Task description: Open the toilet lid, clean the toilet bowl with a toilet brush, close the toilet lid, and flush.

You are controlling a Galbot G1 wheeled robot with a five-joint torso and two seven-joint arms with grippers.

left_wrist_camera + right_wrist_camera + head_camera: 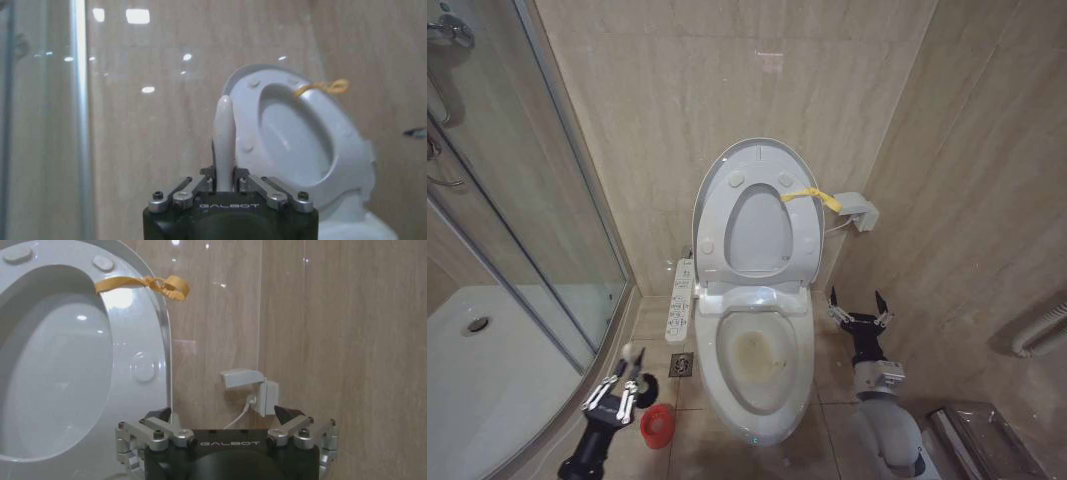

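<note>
Left claw [630, 379] grasping toilet brush [223, 137] handle; right claw [860, 308] released (toilet lid [758, 158] raised).

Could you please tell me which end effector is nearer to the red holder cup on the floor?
Left. The left end effector, shut on the toilet brush, is just beside the red holder cup; the open right end effector sits across the toilet bowl.

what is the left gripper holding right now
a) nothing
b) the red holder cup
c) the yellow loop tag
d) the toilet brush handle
d: the left gripper is shut on the toilet brush, whose thin white handle rises from between its fingers, beside the red holder cup.
</note>
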